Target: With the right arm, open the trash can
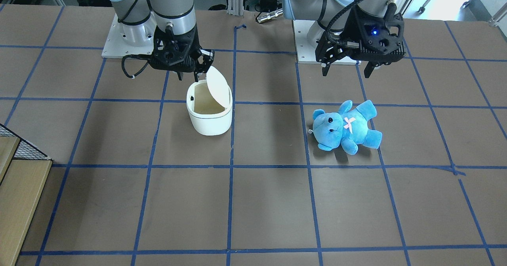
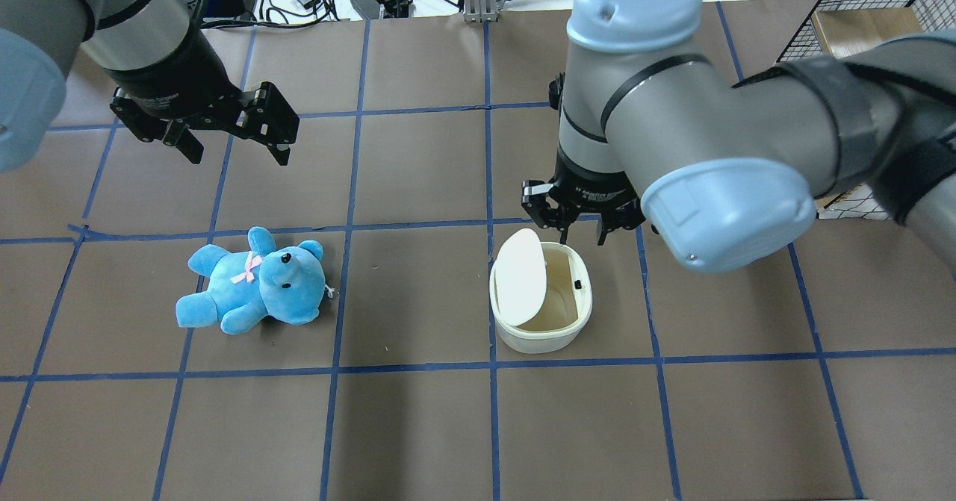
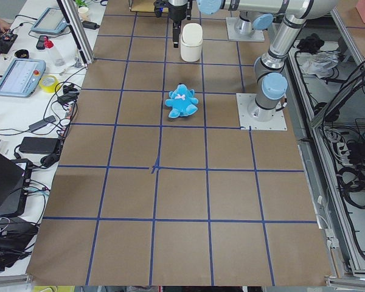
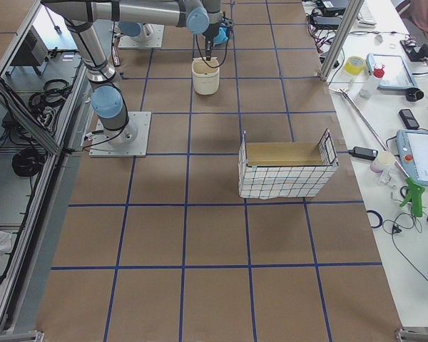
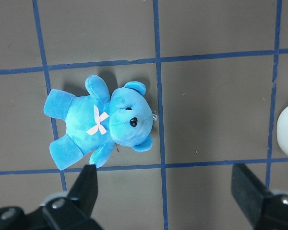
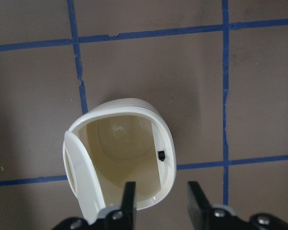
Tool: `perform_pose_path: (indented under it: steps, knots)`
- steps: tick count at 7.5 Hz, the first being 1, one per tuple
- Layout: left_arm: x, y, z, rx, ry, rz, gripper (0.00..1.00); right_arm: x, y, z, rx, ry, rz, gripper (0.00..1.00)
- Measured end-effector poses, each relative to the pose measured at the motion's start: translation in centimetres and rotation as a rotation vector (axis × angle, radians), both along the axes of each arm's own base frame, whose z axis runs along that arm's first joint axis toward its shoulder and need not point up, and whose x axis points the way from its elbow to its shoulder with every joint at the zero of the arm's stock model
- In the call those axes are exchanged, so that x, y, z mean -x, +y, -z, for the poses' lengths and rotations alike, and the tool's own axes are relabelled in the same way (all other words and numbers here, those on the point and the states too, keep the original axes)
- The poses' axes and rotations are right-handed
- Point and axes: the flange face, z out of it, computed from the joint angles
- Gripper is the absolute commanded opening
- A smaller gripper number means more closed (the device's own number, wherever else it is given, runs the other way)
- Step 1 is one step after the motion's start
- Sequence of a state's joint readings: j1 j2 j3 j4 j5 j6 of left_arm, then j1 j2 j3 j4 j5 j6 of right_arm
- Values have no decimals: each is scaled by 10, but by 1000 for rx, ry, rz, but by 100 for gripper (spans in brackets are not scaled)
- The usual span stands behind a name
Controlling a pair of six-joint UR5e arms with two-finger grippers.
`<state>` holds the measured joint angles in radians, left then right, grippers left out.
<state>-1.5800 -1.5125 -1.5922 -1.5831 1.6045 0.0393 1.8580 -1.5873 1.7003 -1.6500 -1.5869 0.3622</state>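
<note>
The white trash can (image 1: 210, 125) stands on the brown table with its flat lid (image 1: 218, 84) flipped up on edge, so the beige inside shows. My right gripper (image 1: 188, 75) hovers just above the can's rim on the robot's side, open, holding nothing. In the overhead view it (image 2: 581, 234) is behind the can (image 2: 541, 340), beside the raised lid (image 2: 520, 273). The right wrist view shows the open can (image 6: 120, 105) below the gripper (image 6: 163, 206). My left gripper (image 1: 346, 69) is open and empty, hanging above the table.
A blue teddy bear (image 1: 346, 127) lies on its back below and in front of my left gripper, also in the left wrist view (image 5: 101, 122). A wire basket (image 4: 285, 167) stands on the table's right side. Cables lie along the far edge.
</note>
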Motion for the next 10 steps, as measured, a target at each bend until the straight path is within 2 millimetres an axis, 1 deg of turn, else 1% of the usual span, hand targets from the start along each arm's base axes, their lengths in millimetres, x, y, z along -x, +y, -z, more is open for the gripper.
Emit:
perform_pose_path:
  steps: [1, 2, 3, 4, 5, 10]
  knots:
    - [0, 0, 0, 0, 0, 0, 100, 12, -10, -35, 27, 14, -4, 100]
    - [0, 0, 0, 0, 0, 0, 100, 33, -24, -58, 51, 16, 6, 100]
    - [0, 0, 0, 0, 0, 0, 100, 58, -38, -71, 64, 10, 24, 100]
    - [0, 0, 0, 0, 0, 1, 100, 77, -46, -78, 75, 4, 29, 100]
    - [0, 0, 0, 0, 0, 1, 100, 84, -48, -83, 83, -1, 24, 100]
    - [0, 0, 0, 0, 0, 0, 100, 84, -50, -86, 93, -24, 15, 100]
